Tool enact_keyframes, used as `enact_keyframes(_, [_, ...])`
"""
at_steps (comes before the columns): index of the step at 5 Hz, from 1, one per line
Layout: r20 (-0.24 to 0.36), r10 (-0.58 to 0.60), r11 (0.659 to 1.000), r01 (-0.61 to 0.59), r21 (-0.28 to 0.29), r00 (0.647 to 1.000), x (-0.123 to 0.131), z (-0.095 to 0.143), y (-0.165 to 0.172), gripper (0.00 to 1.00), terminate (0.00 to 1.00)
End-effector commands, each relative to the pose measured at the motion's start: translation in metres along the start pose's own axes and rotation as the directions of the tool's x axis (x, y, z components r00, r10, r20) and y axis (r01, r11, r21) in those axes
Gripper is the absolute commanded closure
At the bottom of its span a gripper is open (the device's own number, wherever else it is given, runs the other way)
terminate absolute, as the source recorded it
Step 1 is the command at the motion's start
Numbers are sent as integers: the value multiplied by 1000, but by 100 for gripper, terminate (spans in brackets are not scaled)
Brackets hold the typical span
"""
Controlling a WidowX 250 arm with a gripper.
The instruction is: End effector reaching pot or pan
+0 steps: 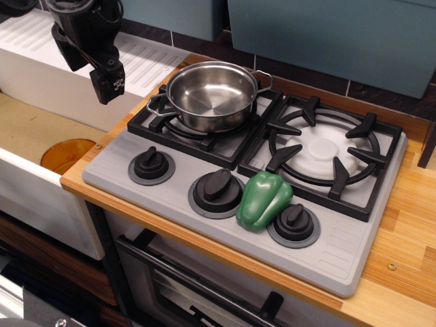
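A shiny round stainless-steel pot (212,95) with two small wire loop handles sits on the left burner grate (204,129) of a toy stove. It is empty. My black gripper (108,83) hangs in the air at the upper left, over the sink's drainboard, to the left of the pot and apart from it. Its fingers (109,85) point down and look close together, with nothing between them. The bulky black wrist (85,30) is above them.
A green bell pepper (264,199) lies on the stove front between the middle knob (216,189) and the right knob (294,221). The right burner (320,153) is bare. A white sink (41,136) with an orange bowl in it lies left of the wooden counter (402,272).
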State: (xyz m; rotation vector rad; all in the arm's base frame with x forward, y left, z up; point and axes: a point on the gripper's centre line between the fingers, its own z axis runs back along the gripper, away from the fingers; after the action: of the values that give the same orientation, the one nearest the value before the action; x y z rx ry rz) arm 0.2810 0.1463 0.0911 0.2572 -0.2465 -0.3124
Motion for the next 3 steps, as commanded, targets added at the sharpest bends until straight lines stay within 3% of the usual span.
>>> enact_keyframes(1, [0,0,1000,0,0,1000,0,0,0,0,0])
enact_keyframes(3, [-29,96,995,-96,-13,995,32,12,-50,0,0])
